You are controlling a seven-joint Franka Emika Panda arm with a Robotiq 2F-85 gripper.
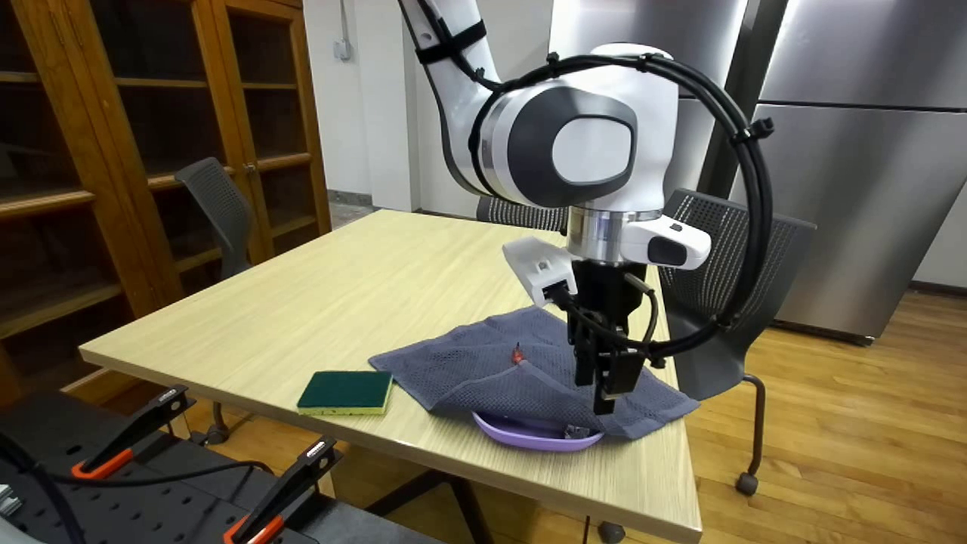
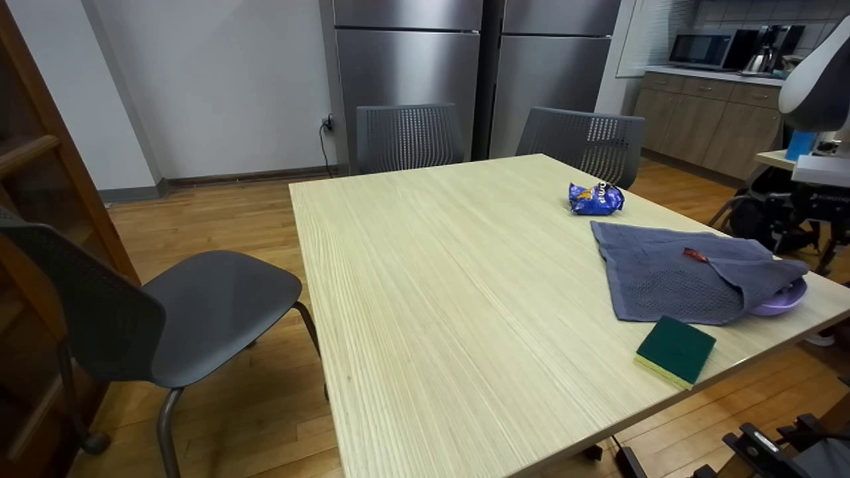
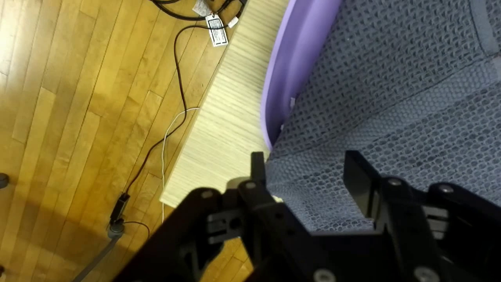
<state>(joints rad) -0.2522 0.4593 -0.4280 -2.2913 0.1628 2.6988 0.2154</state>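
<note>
Exterior view, left to right: green sponge [image 1: 345, 391] near the table [image 1: 317, 287] edge; grey-blue towel [image 1: 483, 381] draped over most of a purple dish [image 1: 521, 437], near rim poking out; then the gripper [image 3: 306, 168], fingers spread, nothing pinched. Wrist view shows towel below, between the fingers; contact can't be told. Judged step: towel handling at the dish's side. Next move calls for tips clear of the weave, else cloth could drag. Arm [image 1: 529, 143] bent over the corner, gripper aimed down.
</note>
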